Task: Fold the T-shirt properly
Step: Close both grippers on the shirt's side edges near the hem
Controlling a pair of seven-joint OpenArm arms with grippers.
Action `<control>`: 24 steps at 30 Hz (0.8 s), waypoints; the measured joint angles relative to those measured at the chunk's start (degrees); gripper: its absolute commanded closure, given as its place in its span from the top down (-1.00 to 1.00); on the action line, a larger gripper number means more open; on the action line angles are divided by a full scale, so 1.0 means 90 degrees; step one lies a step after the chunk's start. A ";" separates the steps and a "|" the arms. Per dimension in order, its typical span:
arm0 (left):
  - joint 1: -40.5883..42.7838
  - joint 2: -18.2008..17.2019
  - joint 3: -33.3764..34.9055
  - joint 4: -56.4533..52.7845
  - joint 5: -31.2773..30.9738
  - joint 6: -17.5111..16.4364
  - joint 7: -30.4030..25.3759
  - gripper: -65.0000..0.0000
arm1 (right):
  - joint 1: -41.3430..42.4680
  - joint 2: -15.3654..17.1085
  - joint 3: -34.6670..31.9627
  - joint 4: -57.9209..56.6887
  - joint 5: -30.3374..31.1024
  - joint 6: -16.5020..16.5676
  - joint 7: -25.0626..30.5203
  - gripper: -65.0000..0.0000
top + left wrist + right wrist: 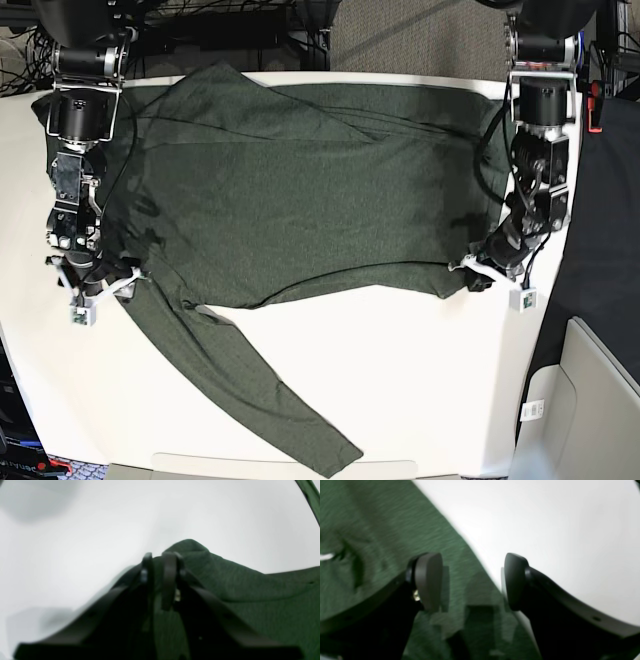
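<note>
Over the T-shirt (300, 200) hem, the left gripper (160, 566) is nearly shut but holds no cloth while the right gripper (472, 580) hangs released above it, and both should clamp before they lift evenly.

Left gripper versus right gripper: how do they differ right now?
The left gripper is nearly shut, holding no cloth; the right gripper is open, holding nothing. The left sits at the shirt's corner, while the right straddles its edge over the white table. Both are low at the cloth.
</note>
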 measured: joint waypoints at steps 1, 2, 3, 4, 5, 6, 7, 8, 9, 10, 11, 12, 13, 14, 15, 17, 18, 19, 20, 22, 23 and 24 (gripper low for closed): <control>-0.0053 0.0005 0.0000 -0.0044 0.0007 0.0005 -0.0002 -0.52 | -0.0017 0.0000 0.0000 0.0000 0.0017 0.0027 -0.0002 0.23; -0.0068 0.0000 0.0000 -0.0049 0.0005 0.0002 -0.0029 -0.47 | -0.0019 0.0007 0.0000 0.0000 0.0015 0.0015 -0.0002 0.23; -0.0068 -0.0017 0.0000 -0.0034 0.0007 0.0002 -0.0153 -0.42 | -0.0019 0.0017 0.0000 0.0000 -0.0002 0.0000 -0.0002 0.23; -0.0068 -0.0019 0.0000 -0.0032 0.0007 0.0005 -0.0204 -0.37 | -0.0017 0.0027 0.0002 0.0000 -0.0007 -0.0022 -0.0002 0.23; -0.0066 -0.0034 0.0000 -0.0029 0.0007 0.0005 -0.0189 -0.33 | -0.0017 0.0034 0.0002 0.0005 -0.0010 -0.0024 0.0002 0.23; -0.0066 -0.0034 0.0000 -0.0029 0.0007 0.0002 -0.0192 -0.29 | -0.0017 0.0041 0.0002 0.0005 -0.0010 -0.0017 0.0000 0.23; -0.0066 -0.0034 0.0000 -0.0029 0.0007 0.0002 -0.0187 -0.26 | -0.0017 0.0032 0.0002 0.0005 -0.0007 -0.0017 0.0002 0.23; -0.0066 -0.0034 0.0002 -0.0029 0.0007 0.0002 -0.0189 -0.24 | -0.0017 0.0024 0.0002 0.0005 -0.0007 -0.0017 0.0000 0.23; -0.0053 -0.0034 0.0002 -0.0029 0.0007 0.0005 -0.0189 -0.21 | -0.0017 0.0022 0.0002 0.0005 -0.0005 -0.0015 0.0000 0.23; -0.0051 -0.0044 0.0070 -0.0029 0.0007 0.0010 -0.0192 -0.19 | -0.0017 0.0022 0.0002 0.0005 -0.0005 -0.0015 0.0000 0.23; -0.0051 -0.0080 0.0231 -0.0029 0.0007 0.0053 -0.0192 -0.17 | -0.0017 0.0024 0.0002 0.0005 -0.0010 -0.0017 0.0000 0.23; -0.0051 -0.0107 0.0427 -0.0029 0.0010 0.0049 -0.0192 -0.16 | -0.0017 0.0027 0.0002 0.0005 -0.0007 -0.0017 0.0002 0.23; -0.0049 -0.0134 0.0663 -0.0029 -0.0005 0.0041 -0.0253 -0.16 | -0.0017 0.0027 0.0002 0.0005 -0.0007 -0.0017 0.0002 0.23; -0.0049 -0.0168 0.0894 -0.0029 0.0005 0.0019 -0.0265 -0.16 | -0.0017 0.0024 0.0002 0.0005 -0.0007 -0.0017 0.0000 0.23; -0.0051 -0.0197 0.1132 -0.0029 0.0002 -0.0005 -0.0262 -0.16 | -0.0019 0.0024 0.0002 0.0005 -0.0007 -0.0017 -0.0002 0.23; -0.0058 -0.0197 0.1401 -0.0029 0.0000 0.0002 -0.0406 -0.16 | -0.0017 0.0024 0.0002 0.0005 -0.0002 -0.0017 0.0005 0.23; -0.0070 -0.0209 0.1496 -0.0029 -0.0010 0.0005 -0.0469 -0.16 | -0.0017 0.0024 0.0002 0.0005 -0.0005 -0.0017 0.0005 0.23; -0.0068 -0.0211 0.1552 -0.0029 0.0002 0.0002 -0.0532 -0.16 | -0.0017 0.0024 0.0002 0.0007 -0.0005 -0.0017 0.0002 0.23; -0.0066 -0.0209 0.1559 -0.0029 0.0002 0.0000 -0.0559 -0.16 | -0.0017 0.0024 0.0002 0.0007 -0.0007 -0.0017 0.0000 0.23; -0.0066 -0.0211 0.1559 -0.0029 0.0002 0.0000 -0.0556 -0.16 | -0.0017 0.0027 0.0002 0.0007 -0.0005 -0.0017 0.0000 0.23; -0.0063 -0.0211 0.1566 -0.0029 0.0005 0.0000 -0.0556 -0.17 | -0.0019 0.0029 0.0002 0.0007 -0.0007 -0.0017 0.0000 0.23; -0.0063 -0.0221 0.1605 -0.0029 0.0002 0.0002 -0.0573 -0.20 | -0.0017 0.0034 0.0002 0.0007 -0.0005 -0.0017 0.0000 0.23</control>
